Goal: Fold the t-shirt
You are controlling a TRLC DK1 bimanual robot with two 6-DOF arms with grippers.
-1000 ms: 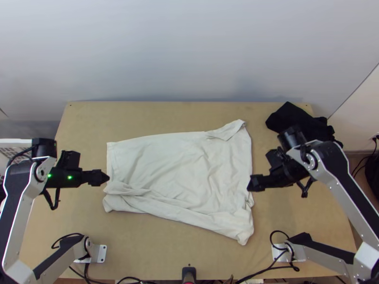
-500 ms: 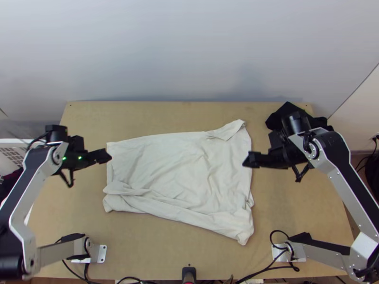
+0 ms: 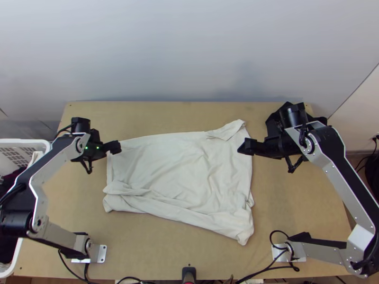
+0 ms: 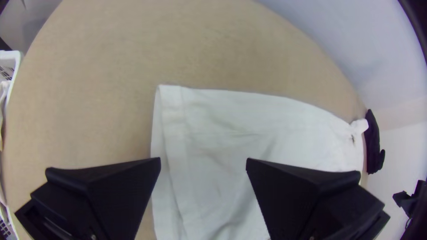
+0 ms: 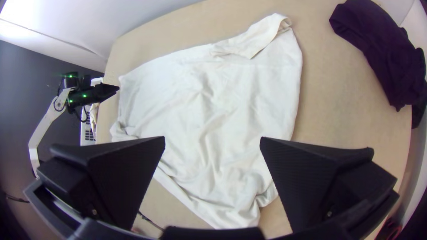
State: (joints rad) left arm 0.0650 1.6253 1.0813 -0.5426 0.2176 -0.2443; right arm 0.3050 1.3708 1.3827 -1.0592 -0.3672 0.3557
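Cream-white cotton t-shirt (image 3: 180,165) at an early stage of folding. The garment is lying broadly spread on the light wooden table (image 3: 166,113), between the two arms, its long axis running from side to side. Its far edge is lying fairly straight; the short sleeve flap (image 5: 249,42) at the far right corner is resting turned inward on the body. The near edge is lying rumpled, with a loose, uneven roll of cloth along it, and the stitched hem (image 4: 171,111) at the left end is showing two layers slightly out of line. I am judging the laying-out as mostly done and the neat folding as largely undone; whether the body is already doubled once, I cannot tell.

I am holding the black, wide-fingered left gripper (image 3: 116,147) over the hem end near the far left corner, its fingers standing well apart and gripping nothing. I am holding the matching right gripper (image 3: 244,146) over the right end, near the sleeve flap, likewise spread and without cloth. What is remaining, in my judgement, is taking both far corners, bringing that side toward me, folding the length and smoothing the near edge.
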